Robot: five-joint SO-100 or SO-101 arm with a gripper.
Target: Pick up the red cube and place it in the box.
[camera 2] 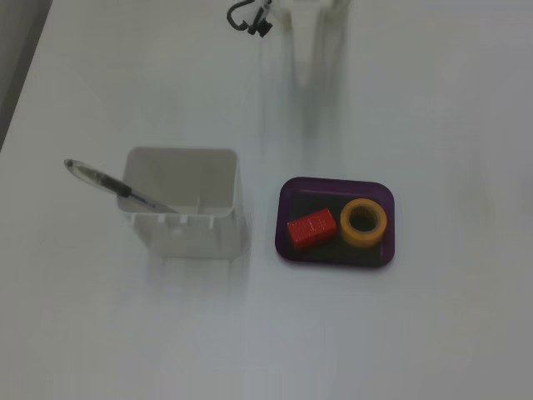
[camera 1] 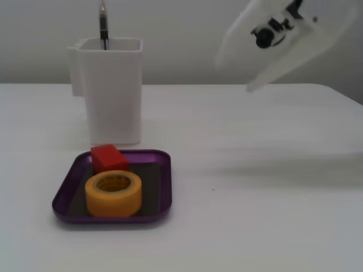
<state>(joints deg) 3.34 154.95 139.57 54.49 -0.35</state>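
The red cube (camera 1: 109, 158) lies inside the purple box (camera 1: 161, 190), at its back left corner in this fixed view, next to a yellow tape roll (camera 1: 113, 192). In the fixed view from above, the cube (camera 2: 311, 229) sits in the left half of the box (camera 2: 333, 185), with the roll (camera 2: 364, 222) to its right. My white gripper (camera 1: 252, 85) is a motion-blurred shape high at the upper right, well away from the box and holding nothing that I can see. I cannot tell how its jaws stand. From above it is only a faint smear (camera 2: 321, 37) at the top edge.
A tall white cup (camera 1: 112, 90) with a pen (camera 1: 103, 25) stands just behind the box; from above the cup (camera 2: 183, 204) is left of the box. The black piece at the top edge from above is part of my gripper. The white table edge shows at right.
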